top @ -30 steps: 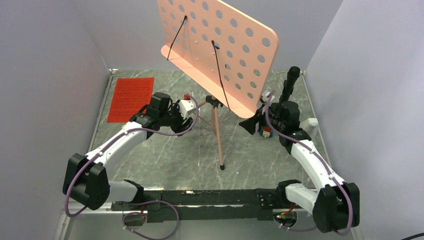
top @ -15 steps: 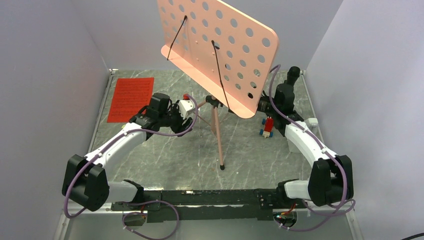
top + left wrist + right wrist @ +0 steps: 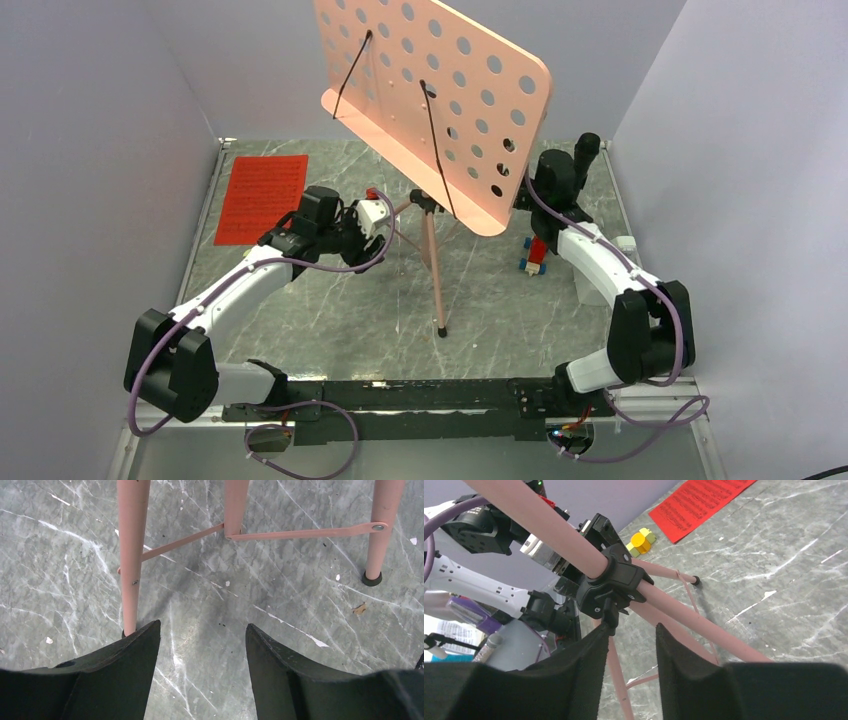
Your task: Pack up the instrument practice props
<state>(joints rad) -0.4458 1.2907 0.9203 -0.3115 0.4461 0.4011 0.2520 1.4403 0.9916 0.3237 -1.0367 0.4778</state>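
While hovering low, left hand (image 3: 202, 627) (spread apart)

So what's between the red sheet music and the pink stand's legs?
The top view shows the left hand there, open beside a music stand leg; the right wrist view adds yellow toy blocks lying near the red sheet music.

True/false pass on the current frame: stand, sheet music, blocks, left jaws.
The pink metal music stand stands on its tripod legs. True.
The red printed sheet-music page rests on the stand's desk. False: it lies flat on the table, left of the stand.
Jaws of the left arm grip a stand leg. False: they are open, the leg outside the gap.
The multicoloured toy blocks lie beside the right arm. True.
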